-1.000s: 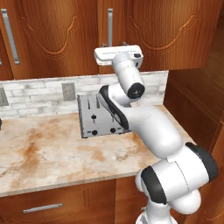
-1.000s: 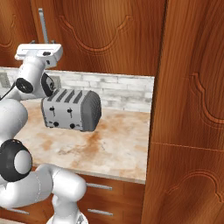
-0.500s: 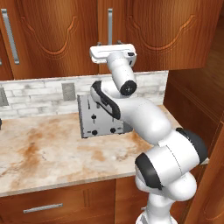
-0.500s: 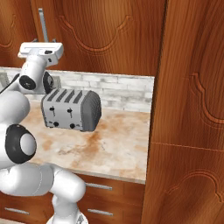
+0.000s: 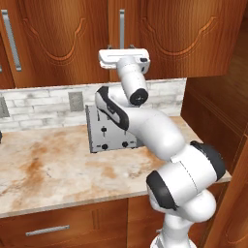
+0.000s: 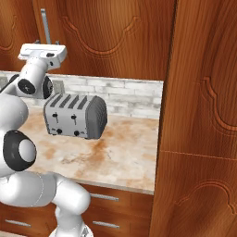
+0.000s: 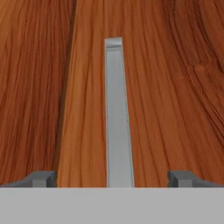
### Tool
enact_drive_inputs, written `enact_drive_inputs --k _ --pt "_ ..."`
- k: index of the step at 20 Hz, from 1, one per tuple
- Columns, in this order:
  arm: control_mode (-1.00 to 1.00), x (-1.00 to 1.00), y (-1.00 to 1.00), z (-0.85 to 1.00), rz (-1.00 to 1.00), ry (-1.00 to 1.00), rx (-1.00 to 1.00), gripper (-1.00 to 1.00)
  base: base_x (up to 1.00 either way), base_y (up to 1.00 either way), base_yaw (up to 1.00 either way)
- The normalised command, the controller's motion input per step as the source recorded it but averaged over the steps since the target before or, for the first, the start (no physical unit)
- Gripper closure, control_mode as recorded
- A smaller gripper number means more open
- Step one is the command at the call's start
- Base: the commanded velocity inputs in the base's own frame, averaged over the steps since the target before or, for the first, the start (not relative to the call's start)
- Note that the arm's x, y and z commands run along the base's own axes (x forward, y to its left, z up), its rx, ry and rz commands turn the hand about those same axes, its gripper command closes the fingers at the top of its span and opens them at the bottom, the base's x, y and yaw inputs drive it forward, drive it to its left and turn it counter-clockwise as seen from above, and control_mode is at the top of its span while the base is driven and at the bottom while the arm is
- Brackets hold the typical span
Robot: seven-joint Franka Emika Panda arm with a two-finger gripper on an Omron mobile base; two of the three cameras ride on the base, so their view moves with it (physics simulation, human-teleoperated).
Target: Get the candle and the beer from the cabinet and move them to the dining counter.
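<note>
The reddish-brown cabinet [image 5: 184, 34] hangs above the counter with its carved doors shut. My gripper [image 5: 121, 47] is raised to the lower end of one door's vertical silver handle [image 5: 121, 26]. In the hand view the handle [image 7: 117, 109] runs straight up between my two fingertips [image 7: 41, 178], and the open gripper [image 7: 118, 178] straddles it without touching. From the right base view the gripper [image 6: 45, 42] sits just under the same handle [image 6: 45, 25]. The candle and the beer are hidden behind the doors. The dining counter is out of view.
A grey four-slot toaster [image 5: 114, 131] stands on the marble counter [image 5: 58, 174] against the brick backsplash [image 6: 125, 95], right below my hand. A tall wooden panel [image 6: 199, 115] walls off the right side. Drawers [image 5: 48, 230] run under the counter.
My hand has risen a little and shifted left, closing in on the cabinet handle. The jaws stayed open.
</note>
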Motion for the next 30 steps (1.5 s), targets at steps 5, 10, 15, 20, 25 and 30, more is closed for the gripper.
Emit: enact_drive_inputs --k 5,10,15,20,25,30 --pt "-1.00 0.42 0.00 0.18 0.00 0.13 0.00 -1.00 0.00 0.00 0.00" --pt "-1.00 0.40 0.00 0.13 0.00 0.21 0.00 -1.00 0.00 0.00 0.00" --pt "-1.00 0.37 0.00 0.13 0.00 0.22 0.00 -1.00 0.00 0.00 0.00" --pt "-1.00 0.14 0.00 0.02 0.00 0.07 0.00 1.00 0.00 0.00 0.00" --pt "-1.00 0.00 0.00 0.00 0.00 0.00 0.00 1.00 0.00 0.00 0.00" --pt "-1.00 0.00 0.00 0.00 0.00 0.01 0.00 1.00 0.00 0.00 0.00"
